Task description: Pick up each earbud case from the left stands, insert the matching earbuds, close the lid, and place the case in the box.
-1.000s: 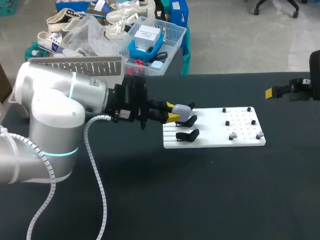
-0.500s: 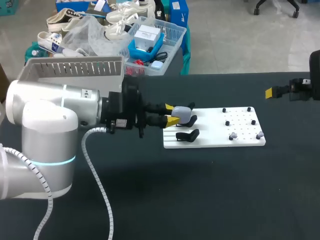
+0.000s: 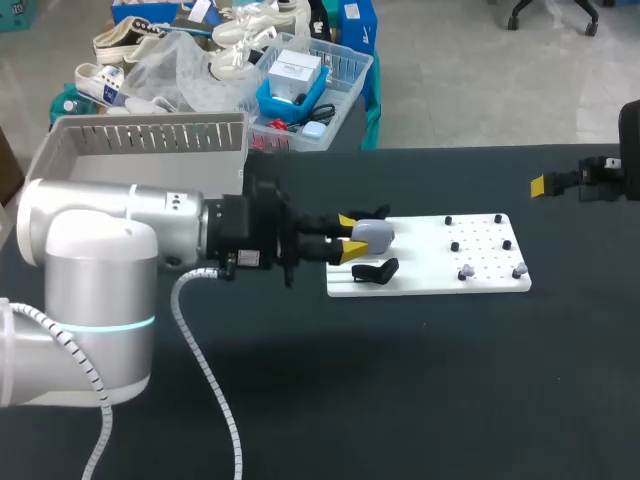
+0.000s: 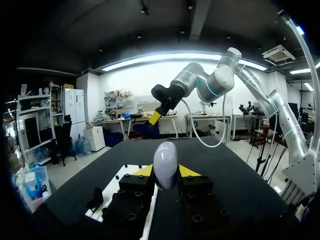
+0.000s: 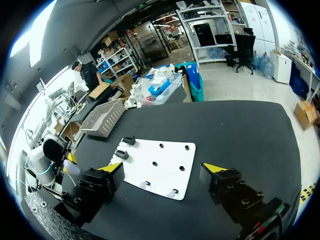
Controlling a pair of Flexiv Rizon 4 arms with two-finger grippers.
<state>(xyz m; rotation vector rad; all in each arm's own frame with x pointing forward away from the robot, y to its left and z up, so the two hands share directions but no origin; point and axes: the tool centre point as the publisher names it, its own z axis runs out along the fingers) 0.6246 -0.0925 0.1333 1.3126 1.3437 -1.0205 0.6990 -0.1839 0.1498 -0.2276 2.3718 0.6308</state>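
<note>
The earbud case (image 4: 165, 160) is pinched upright between the left pincer's (image 3: 349, 233) yellow tips, over the far stand on the white board (image 3: 430, 282), lid end outward for loading. The right pincer (image 5: 164, 169) hangs spread, well apart, likely free for the earbuds (image 3: 466, 272).

Smooth plastic earbud case (image 4: 165, 162), matt tabletop (image 3: 450, 380)

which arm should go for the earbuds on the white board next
Right, most likely. The right end effector is open and empty, on the side of the white board where the earbuds sit. The left end effector is shut on the earbud case, so it is busy.
</note>
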